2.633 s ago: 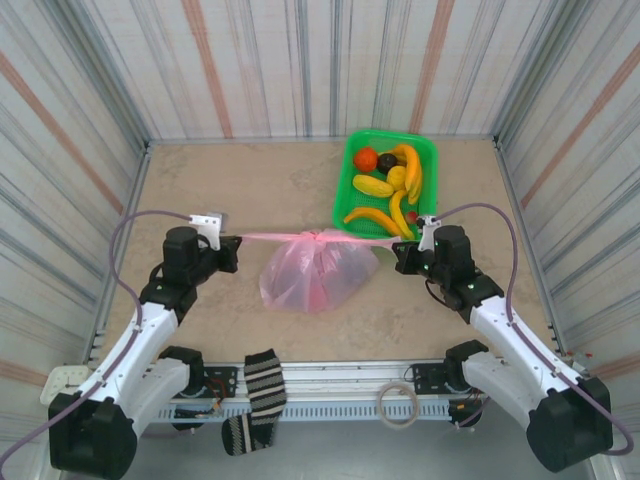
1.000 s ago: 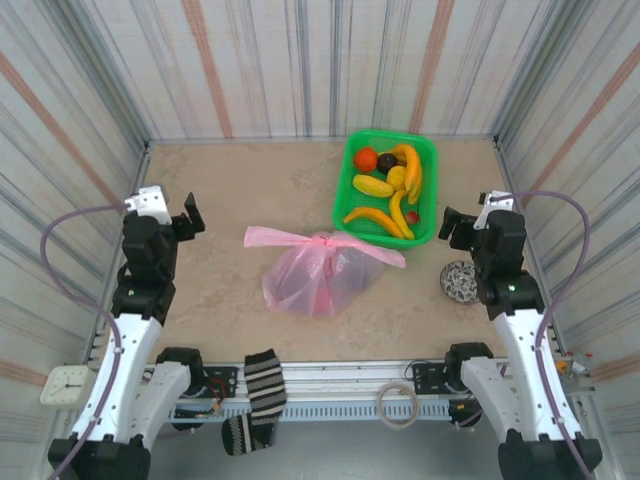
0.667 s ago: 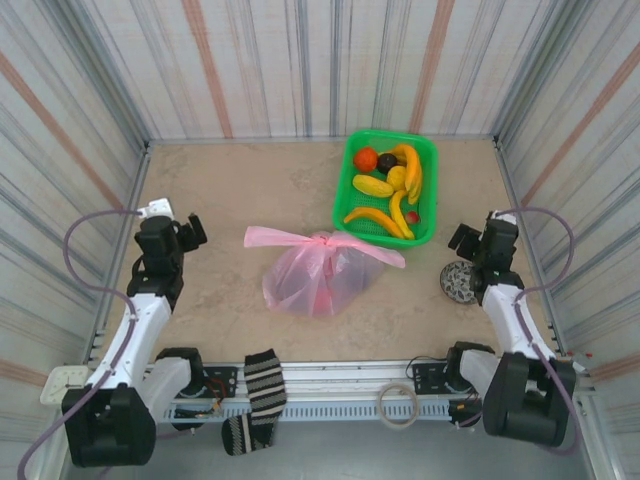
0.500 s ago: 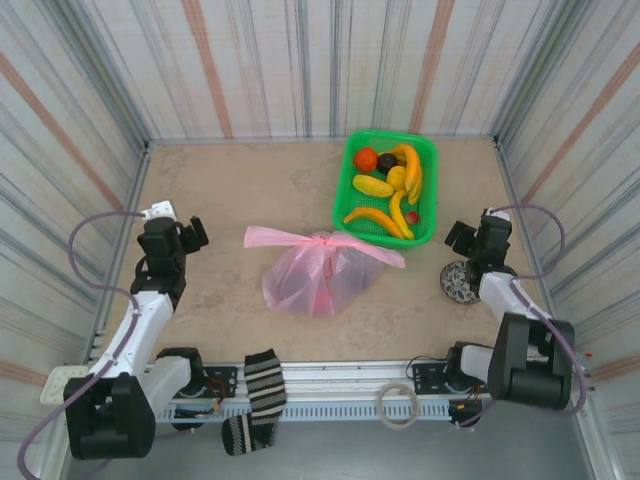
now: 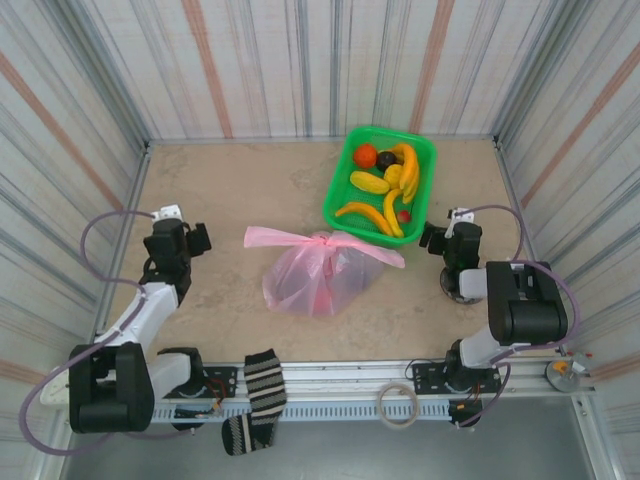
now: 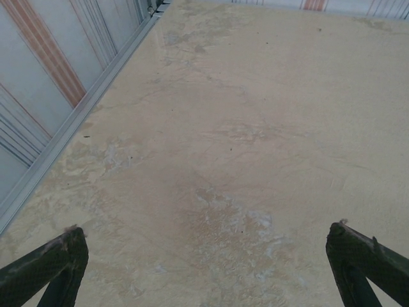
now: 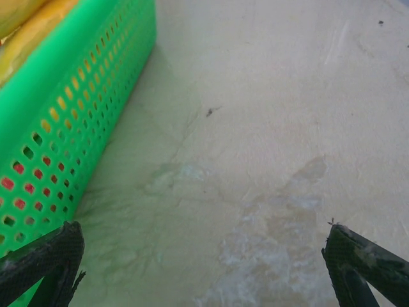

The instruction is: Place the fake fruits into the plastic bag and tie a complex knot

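The pink plastic bag [image 5: 318, 272] lies mid-table, bulging, its handles tied in a knot [image 5: 326, 240] with two flat ends sticking out sideways. Fake fruits sit in the green basket [image 5: 340, 180]: a red-orange round one [image 5: 365, 156], a dark one [image 5: 386, 160] and bananas [image 5: 366, 212]. What the bag holds cannot be told. My left gripper [image 5: 200, 240] [image 6: 204, 259] stands open over bare table, left of the bag. My right gripper [image 5: 430, 236] [image 7: 204, 256] is open just right of the basket [image 7: 70, 109], nothing between its fingers.
A round patterned disc [image 5: 458, 286] lies under the right arm. A striped sock [image 5: 262, 384] and a white ring [image 5: 399, 405] rest on the front rail. Striped walls close in the table on three sides.
Both arms have folded back and down toward their bases, grippers now open. The right gripper moved left to the basket's corner, and the basket has turned and shifted slightly left.
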Robot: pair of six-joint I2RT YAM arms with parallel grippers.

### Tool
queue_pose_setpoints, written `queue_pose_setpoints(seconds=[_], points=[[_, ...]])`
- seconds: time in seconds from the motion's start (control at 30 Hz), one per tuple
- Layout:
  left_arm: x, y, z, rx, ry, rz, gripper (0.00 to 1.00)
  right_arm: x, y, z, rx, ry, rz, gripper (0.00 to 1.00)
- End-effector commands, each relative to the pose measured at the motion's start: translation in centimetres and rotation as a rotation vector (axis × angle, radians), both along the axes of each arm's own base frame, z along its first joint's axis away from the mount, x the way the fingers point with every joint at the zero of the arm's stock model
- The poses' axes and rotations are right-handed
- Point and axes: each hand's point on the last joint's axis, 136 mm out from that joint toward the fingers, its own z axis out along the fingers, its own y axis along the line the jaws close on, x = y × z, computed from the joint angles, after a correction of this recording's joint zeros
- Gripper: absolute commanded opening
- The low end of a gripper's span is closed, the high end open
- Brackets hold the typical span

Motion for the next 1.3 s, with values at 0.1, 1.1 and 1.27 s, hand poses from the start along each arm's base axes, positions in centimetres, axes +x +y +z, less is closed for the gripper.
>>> queue_pose_setpoints(seconds=[0.1, 1.1, 1.27], points=[[0.5, 0.0, -1.6, 0.044, 0.007, -0.04, 0.99, 0.8, -1.1, 1.7, -0.001, -0.074, -0.02, 0.99], [5.7, -6.4, -4.0, -0.003, -0.122, -0.392, 0.99, 1.0, -0.8, 1.6, -0.028, -0.062, -0.017, 0.99], [5.7, -6.5, -4.0, 0.001, -0.114, -0.391, 0.99, 1.2, -0.1, 1.5, -0.04, -0.049, 0.013, 0.99]])
